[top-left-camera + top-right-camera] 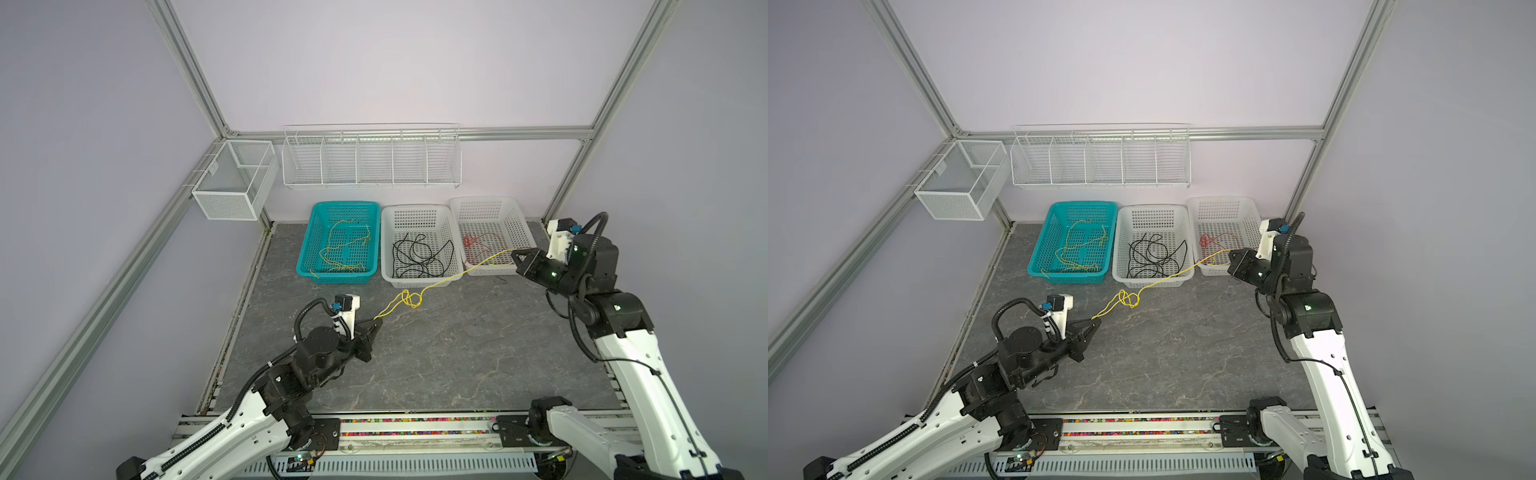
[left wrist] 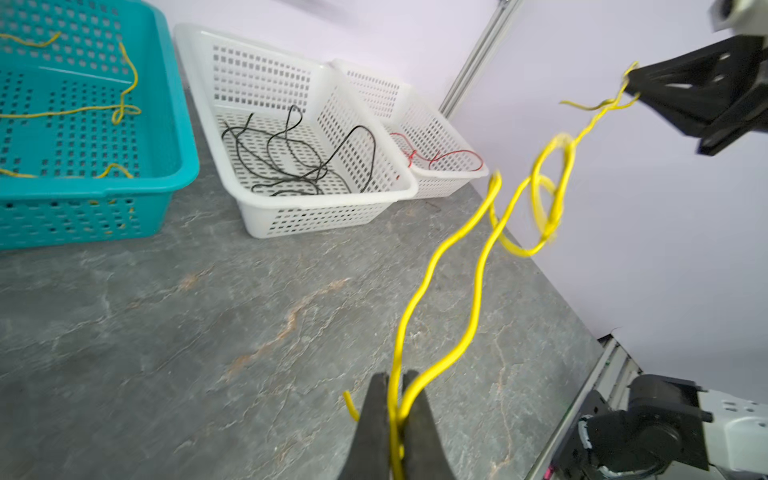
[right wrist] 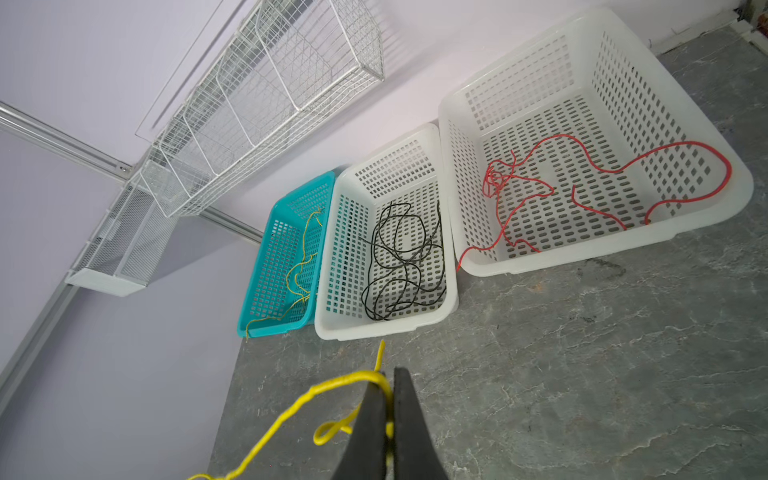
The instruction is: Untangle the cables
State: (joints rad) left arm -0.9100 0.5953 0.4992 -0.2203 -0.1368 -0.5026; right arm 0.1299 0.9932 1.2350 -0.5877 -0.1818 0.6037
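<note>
Left wrist view: a yellow cable point(image 2: 478, 286) is seen doubled and pinched tight between the closed jaws of the left gripper point(image 2: 395, 380), two wavy strands rising to a loose knot point(image 2: 548, 195). At the far end, the same cable is clamped in the shut jaws of the right gripper point(image 2: 629, 85).

In both top views the cable is held in the air above the worktop point(image 1: 436, 353). It is strung from the left gripper near the middle up to the right gripper, just in front of the right white basket point(image 1: 484, 199), and the knot sits nearer the left end.

The danger, as judged: if the ends are drawn further apart, the knot could be cinched instead of opened. So thin a wire could also be kinked, or slipped out of the jaws.

The cable is thin, bright yellow and crinkled, with several loops bunched at the knot. Elsewhere, a second yellow cable point(image 2: 75, 110) is lying in the teal basket point(image 2: 176, 124), black cables point(image 2: 307, 178) in the middle white basket point(image 2: 324, 202), and a red cable point(image 3: 690, 143) in the right one.
</note>
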